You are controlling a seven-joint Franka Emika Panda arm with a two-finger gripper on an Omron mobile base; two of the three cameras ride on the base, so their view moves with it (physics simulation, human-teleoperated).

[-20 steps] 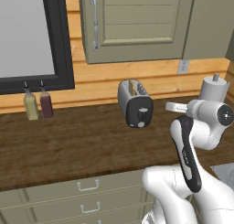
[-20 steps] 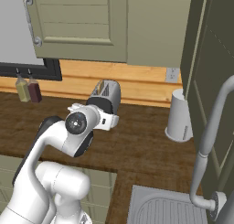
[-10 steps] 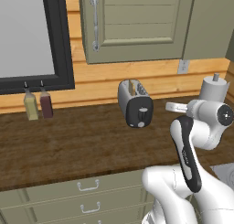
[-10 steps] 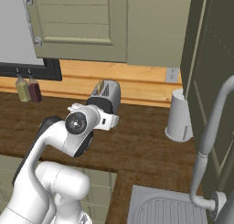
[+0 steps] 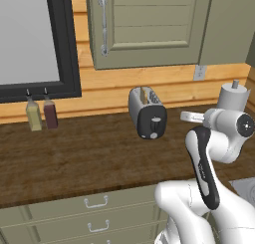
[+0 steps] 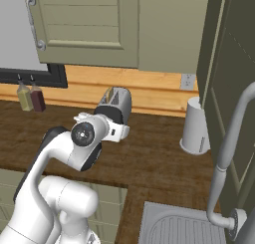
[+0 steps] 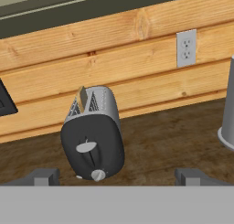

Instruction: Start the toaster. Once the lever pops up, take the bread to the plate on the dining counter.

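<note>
No movement is seen; the gripper point(image 7: 117, 177), spread wide and empty, is aimed at the toaster point(image 7: 93, 136); its lever point(image 7: 86, 147) is to be pressed next.

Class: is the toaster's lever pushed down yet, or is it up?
Up. In the hand view the lever sits high on the toaster end panel, well above the knob.
</note>
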